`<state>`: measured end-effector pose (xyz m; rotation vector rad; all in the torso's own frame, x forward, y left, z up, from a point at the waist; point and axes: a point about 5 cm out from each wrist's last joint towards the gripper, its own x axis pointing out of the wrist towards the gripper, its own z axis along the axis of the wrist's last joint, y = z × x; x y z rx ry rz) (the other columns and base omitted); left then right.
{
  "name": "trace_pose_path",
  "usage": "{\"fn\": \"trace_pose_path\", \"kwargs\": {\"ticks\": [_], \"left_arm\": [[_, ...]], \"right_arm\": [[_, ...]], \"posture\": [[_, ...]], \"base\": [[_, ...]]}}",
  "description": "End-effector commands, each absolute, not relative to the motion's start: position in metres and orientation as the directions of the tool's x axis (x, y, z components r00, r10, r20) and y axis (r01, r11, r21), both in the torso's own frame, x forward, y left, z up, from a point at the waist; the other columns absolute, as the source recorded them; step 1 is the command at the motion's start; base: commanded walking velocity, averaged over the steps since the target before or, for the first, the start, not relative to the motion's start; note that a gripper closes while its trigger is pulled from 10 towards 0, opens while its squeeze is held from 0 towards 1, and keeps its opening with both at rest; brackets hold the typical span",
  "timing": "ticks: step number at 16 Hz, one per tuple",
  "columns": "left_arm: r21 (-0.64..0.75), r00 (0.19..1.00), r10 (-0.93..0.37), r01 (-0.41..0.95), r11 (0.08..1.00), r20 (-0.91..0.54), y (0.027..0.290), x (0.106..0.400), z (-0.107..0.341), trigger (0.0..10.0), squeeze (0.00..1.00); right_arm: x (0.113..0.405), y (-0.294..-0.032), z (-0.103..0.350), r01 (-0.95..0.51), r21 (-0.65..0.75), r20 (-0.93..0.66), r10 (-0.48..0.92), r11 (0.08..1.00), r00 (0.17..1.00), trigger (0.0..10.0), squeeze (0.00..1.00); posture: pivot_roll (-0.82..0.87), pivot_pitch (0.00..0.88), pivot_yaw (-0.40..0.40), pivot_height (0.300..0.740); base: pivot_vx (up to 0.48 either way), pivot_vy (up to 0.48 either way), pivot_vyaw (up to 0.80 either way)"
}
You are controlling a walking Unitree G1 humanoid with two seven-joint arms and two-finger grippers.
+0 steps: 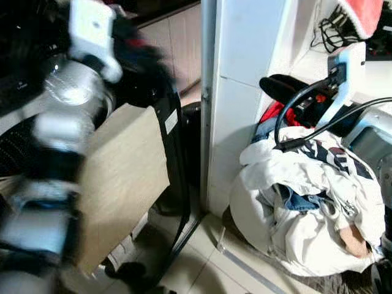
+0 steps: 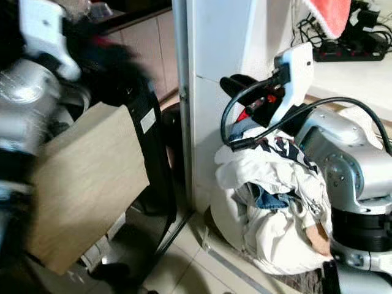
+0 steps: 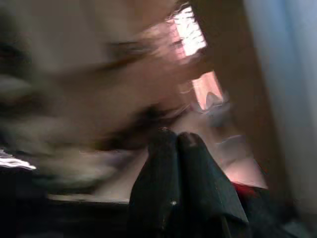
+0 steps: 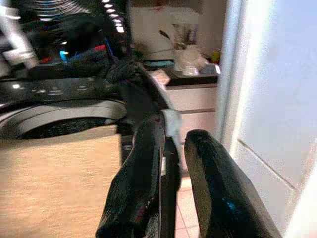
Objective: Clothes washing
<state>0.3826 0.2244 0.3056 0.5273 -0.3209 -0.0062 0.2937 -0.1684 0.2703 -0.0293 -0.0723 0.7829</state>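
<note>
Two black fingers [image 4: 208,188] of the right gripper [image 4: 171,148] stand a little apart with nothing between them, pointing toward the washer [image 4: 59,111] and a white wall panel [image 4: 277,99]. Seen from the head, that gripper [image 1: 288,89] hangs just above the clothes pile [image 1: 306,202], beside the white panel, with a black cable looping from its wrist. The left gripper [image 3: 176,136] has its fingers [image 3: 161,163] pressed together; the blur hides whether any cloth is caught between them. The left arm [image 1: 67,104] is raised and blurred over the washer, at the left of the head views.

The clothes are heaped on a fuzzy grey-brown base against the panel: mostly white cloth, with a bit of blue denim [image 1: 294,199] in the middle and something red [image 1: 272,113] at the top. The washer's open drum [image 4: 64,124] shows a perforated wall, with a dark control strip behind it. A tan board [image 1: 122,177] leans against the washer's front. On a counter at the upper right lie a power strip [image 2: 352,52] with black cords and a red cloth [image 2: 334,15].
</note>
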Motion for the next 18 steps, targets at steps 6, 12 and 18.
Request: {"fn": "trace_pose_path", "kwargs": {"ticks": [6, 12, 18], "left_arm": [[0.614, 0.997, 0.062, -0.019, 0.789, -0.048, 0.270, 0.394, 0.239, 10.0, 0.00], [0.568, 0.993, 0.063, 0.004, 0.823, -0.098, 0.277, 0.396, 0.233, 10.0, 1.00], [0.284, 0.924, -0.383, 0.370, 0.885, -0.011, 0.202, 0.402, 0.229, 10.0, 0.00]], "right_arm": [[0.264, -0.123, 0.246, -0.870, -0.087, -0.100, 0.864, 0.486, 0.493, 10.0, 0.00], [0.250, -0.115, 0.235, -0.915, -0.036, -0.176, 0.899, 0.402, 0.402, 10.0, 0.00], [0.325, -0.188, 0.203, -0.340, -0.132, -0.300, 0.290, 0.931, 0.909, 10.0, 0.44]], "posture": [[-0.13, 0.000, 0.068, 0.740], [-0.14, 0.000, 0.070, 0.740], [-0.14, 0.000, 0.072, 0.740]], "base": [[0.000, 0.000, 0.00], [0.000, 0.000, 0.00], [0.000, 0.000, 0.00]]}}
